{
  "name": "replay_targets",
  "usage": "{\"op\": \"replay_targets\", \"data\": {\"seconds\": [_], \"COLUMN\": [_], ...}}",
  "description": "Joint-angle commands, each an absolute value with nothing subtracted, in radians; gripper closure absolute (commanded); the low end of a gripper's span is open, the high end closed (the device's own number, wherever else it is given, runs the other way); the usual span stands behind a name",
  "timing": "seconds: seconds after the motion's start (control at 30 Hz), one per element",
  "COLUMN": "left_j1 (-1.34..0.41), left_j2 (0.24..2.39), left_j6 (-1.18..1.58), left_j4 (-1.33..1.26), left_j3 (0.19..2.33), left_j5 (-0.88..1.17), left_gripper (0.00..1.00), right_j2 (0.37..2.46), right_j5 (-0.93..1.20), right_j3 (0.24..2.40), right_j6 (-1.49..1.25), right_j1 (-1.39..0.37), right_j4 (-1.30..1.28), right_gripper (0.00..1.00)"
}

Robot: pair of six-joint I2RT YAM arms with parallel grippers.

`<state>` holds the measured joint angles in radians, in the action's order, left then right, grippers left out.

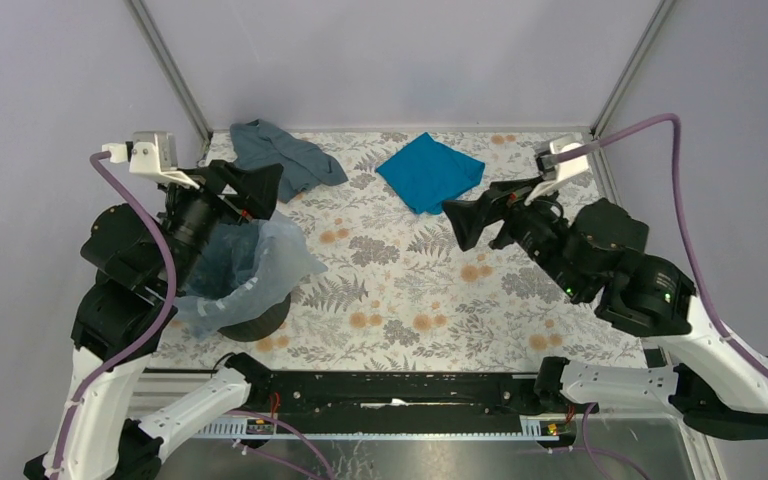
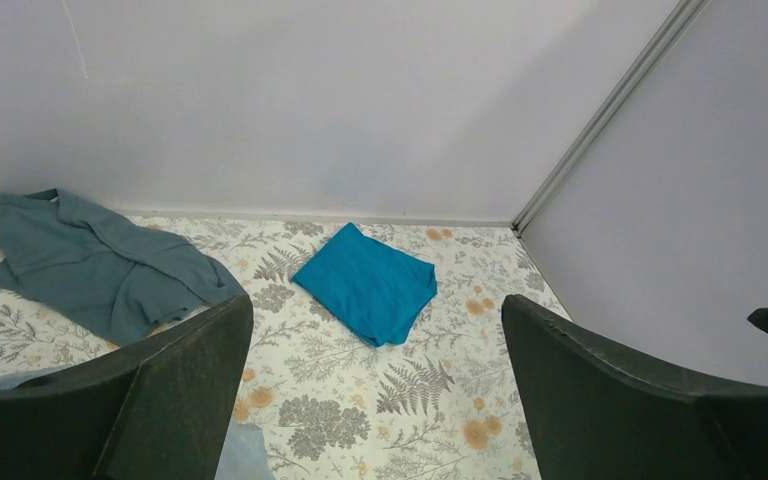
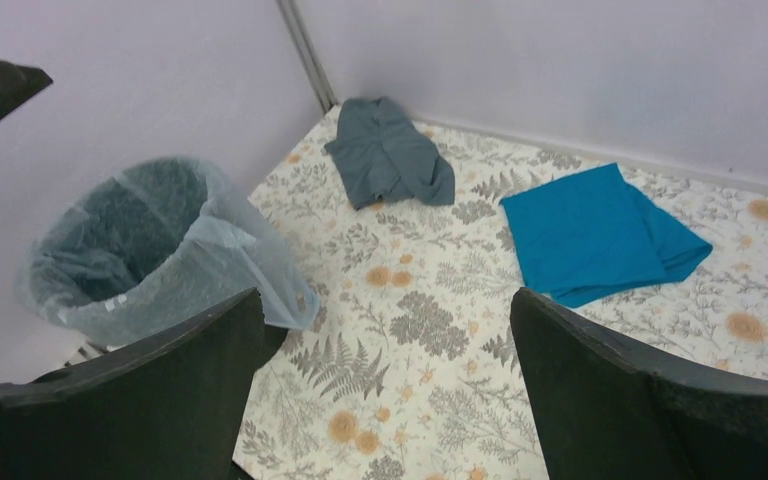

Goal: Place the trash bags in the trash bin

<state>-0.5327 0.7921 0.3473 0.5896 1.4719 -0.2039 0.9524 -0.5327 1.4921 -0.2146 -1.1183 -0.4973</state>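
Observation:
The black trash bin point(image 1: 257, 322) stands at the left of the table. The pale blue translucent trash bag point(image 1: 260, 258) sits in its mouth. The film lines the inside and folds out over the rim point(image 3: 250, 270). My left gripper point(image 1: 265, 190) hovers high above the bin, open, with nothing between its fingers point(image 2: 160, 390). A corner of the bag point(image 2: 245, 455) shows below them. My right gripper point(image 1: 465, 222) is open over the middle of the table, apart from the bin, with only the tablecloth between its fingers point(image 3: 650, 400).
A dull grey-blue cloth point(image 1: 280, 155) lies crumpled at the back left, just behind the bin. A folded bright teal cloth point(image 1: 430, 172) lies at the back centre, close to my right gripper. Walls and metal corner posts point(image 1: 175, 75) close in the floral table.

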Motion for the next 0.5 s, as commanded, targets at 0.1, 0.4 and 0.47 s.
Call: {"op": "replay_targets", "data": {"seconds": [0.1, 0.4, 0.47], "left_j1": [-0.535, -0.535, -0.535], "left_j2": [0.820, 0.818, 0.821], "left_j6": [0.354, 0.346, 0.343], "left_j4": [0.578, 0.584, 0.588], "left_j3": [1.536, 1.543, 1.550], "left_j5": [-0.230, -0.249, -0.250], "left_gripper": [0.01, 0.01, 0.01], "right_j2": [0.897, 0.864, 0.879], "right_j5": [-0.662, -0.721, -0.716], "right_j3": [1.491, 1.441, 1.442], "right_j6": [-0.129, -0.075, -0.079], "right_j1": [-1.117, -1.117, -1.117], "right_j4": [-0.402, -0.352, -0.365], "right_gripper": [0.00, 0.00, 0.00]}}
